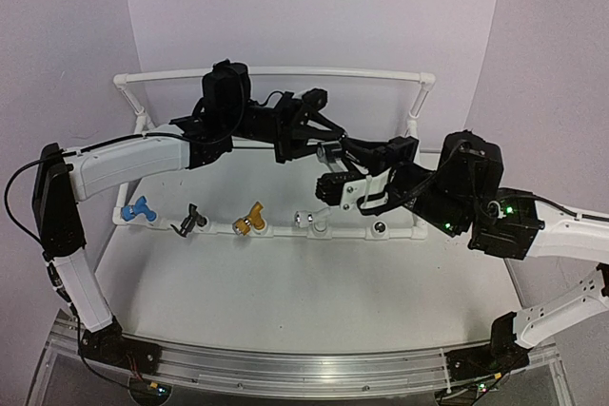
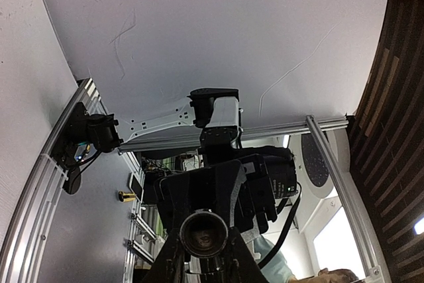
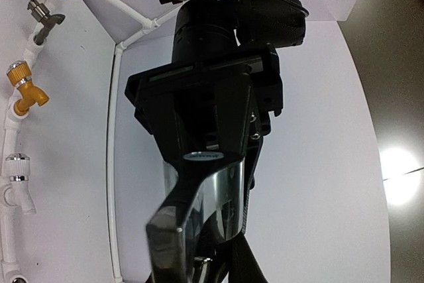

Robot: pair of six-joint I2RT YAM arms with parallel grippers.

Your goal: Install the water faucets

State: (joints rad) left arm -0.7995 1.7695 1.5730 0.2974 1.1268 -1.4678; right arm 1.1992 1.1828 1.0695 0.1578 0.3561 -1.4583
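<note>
White pipe made a frame (image 1: 276, 71) that stood on the desk (image 1: 285, 301). Along its near rail, from left to right, sat the blue faucet (image 1: 140, 208), the dark faucet (image 1: 190, 221), the gold faucet (image 1: 249, 221) and the white faucet (image 1: 309, 221), each one in its place. Next on that rail, just right of the white faucet, was an empty hole (image 1: 381, 228).

The silver faucet (image 1: 331, 151) was not on the rail. It hung in the air above the middle of the desk, where the tips of the two arms met. The left end effector (image 1: 324, 145) was opening right at it. The right end effector (image 1: 335, 170) was right at it too, but I could not tell if it was gripping the faucet or only touching it. In the right wrist view the shiny faucet ran long-ways up and down the picture, in line with the fingers.

The empty hole lay toward the near side and a little to the right of the silver faucet. The right arm was nearer to that hole than the left arm, so I think it had the shorter way to go.

No words, labels or brand names could be read on anything.
</note>
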